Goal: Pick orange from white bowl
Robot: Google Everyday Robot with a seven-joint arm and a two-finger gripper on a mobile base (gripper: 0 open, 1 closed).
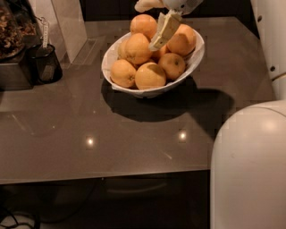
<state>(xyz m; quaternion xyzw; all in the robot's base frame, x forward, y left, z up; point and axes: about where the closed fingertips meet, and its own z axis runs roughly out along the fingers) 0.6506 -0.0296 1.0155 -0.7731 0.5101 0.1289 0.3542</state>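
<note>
Cream gripper (161, 36) beside round orange (183, 40)

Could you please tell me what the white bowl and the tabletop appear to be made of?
White bowl: probably glazed ceramic, smooth and glossy. Tabletop: likely glass or polished laminate, grey, mirroring two lights. The hand hangs just above the bowl.

Cream-coloured gripper (160, 39) at the top edge of the view, slanting down and to the left, pale wrist housing (178, 5) just above and right of it, rounded white robot body (248, 165) well below, to its right
</note>
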